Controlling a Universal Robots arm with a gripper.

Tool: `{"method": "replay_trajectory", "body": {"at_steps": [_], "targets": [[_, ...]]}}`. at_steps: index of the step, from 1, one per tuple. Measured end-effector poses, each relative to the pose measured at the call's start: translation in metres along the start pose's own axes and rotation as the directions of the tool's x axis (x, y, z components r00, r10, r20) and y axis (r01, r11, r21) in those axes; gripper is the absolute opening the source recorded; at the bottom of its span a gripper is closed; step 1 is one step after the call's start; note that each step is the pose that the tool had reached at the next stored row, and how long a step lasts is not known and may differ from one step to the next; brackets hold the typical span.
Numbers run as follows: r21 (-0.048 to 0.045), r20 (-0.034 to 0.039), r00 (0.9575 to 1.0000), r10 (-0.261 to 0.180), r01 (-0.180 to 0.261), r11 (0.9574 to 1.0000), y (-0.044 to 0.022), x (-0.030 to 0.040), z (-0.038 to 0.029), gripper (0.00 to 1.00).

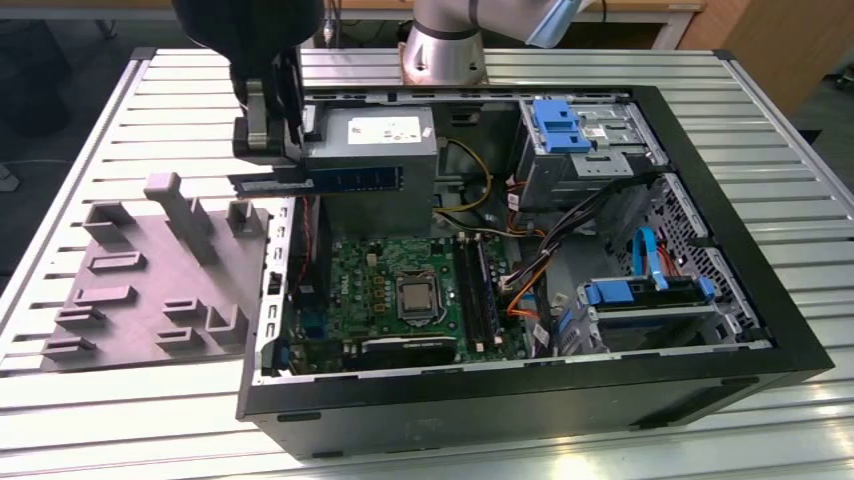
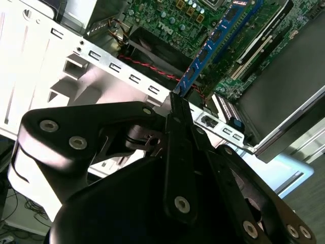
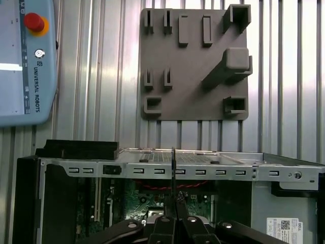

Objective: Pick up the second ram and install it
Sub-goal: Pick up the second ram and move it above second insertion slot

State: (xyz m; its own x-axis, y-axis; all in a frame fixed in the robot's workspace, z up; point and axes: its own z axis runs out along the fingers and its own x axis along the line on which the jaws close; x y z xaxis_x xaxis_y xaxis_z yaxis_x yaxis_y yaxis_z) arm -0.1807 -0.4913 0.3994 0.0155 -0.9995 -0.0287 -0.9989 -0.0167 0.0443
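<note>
Ribbed metal table (image 1: 94, 420) carries whole set-up. Exterior view's left: grey fixture plate (image 1: 134, 290) with moulded pockets. Next: gripper (image 1: 276, 160), claw pinching second ram (image 1: 350, 180) near one end; board on edge, long side level, hanging over case wall, just beside power supply (image 1: 380, 130). Judged light, stiff, thin, fragile: hold by flat faces, clear of contact edge. Open computer case (image 1: 534, 385) holds motherboard (image 1: 367, 290) with black memory slots (image 1: 474, 285), cables, and blue-latched drive cages (image 1: 567, 125) toward exterior view's right.
</note>
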Motion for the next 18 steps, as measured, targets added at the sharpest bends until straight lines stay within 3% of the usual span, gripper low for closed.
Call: {"method": "replay_trajectory", "body": {"at_steps": [18], "targets": [[0.0, 0.0, 1.0, 0.0, 0.0, 1.0, -0.0134, 0.0002, -0.0006, 0.12]]}}
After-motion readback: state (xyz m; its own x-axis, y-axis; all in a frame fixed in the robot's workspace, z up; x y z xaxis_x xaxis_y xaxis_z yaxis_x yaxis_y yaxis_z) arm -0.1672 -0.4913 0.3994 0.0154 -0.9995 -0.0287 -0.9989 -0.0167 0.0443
